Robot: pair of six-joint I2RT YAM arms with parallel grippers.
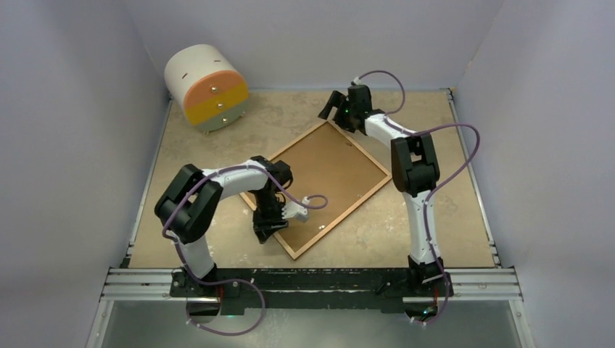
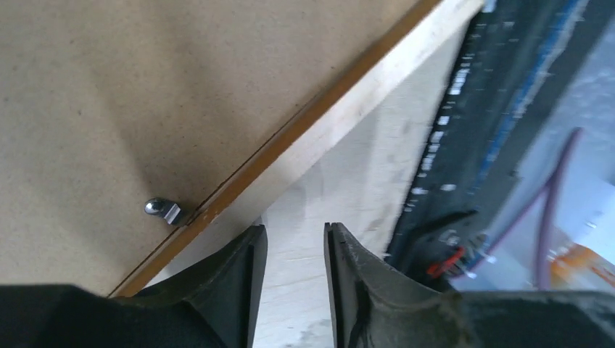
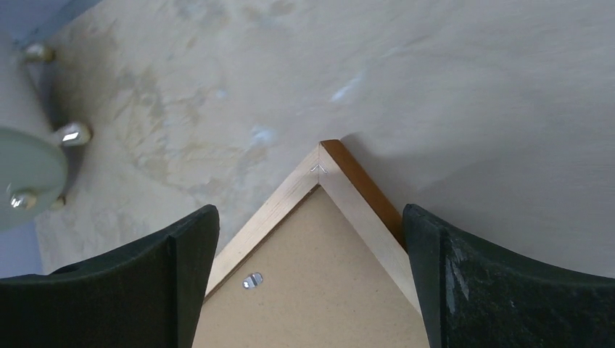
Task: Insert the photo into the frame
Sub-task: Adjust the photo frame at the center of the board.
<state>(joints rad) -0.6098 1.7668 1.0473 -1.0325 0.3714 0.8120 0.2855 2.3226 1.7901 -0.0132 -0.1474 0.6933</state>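
Observation:
The frame point(image 1: 341, 216) lies back side up in the middle of the table, with the plain brown backing board point(image 1: 323, 170) set inside its wooden rim. The photo is hidden. My left gripper point(image 1: 264, 232) is at the frame's near-left edge, slightly open and empty. In the left wrist view its fingertips point(image 2: 294, 239) hang over bare table just outside the frame rim point(image 2: 326, 123), near a small metal tab point(image 2: 163, 210). My right gripper point(image 1: 330, 107) is wide open and empty above the frame's far corner point(image 3: 326, 156). It straddles that corner, with the board point(image 3: 312, 290) below it.
A round white drawer unit point(image 1: 207, 87) with an orange and yellow front lies at the back left; its edge shows in the right wrist view point(image 3: 25, 170). Grey walls enclose the table. A metal rail point(image 1: 312, 279) runs along the near edge.

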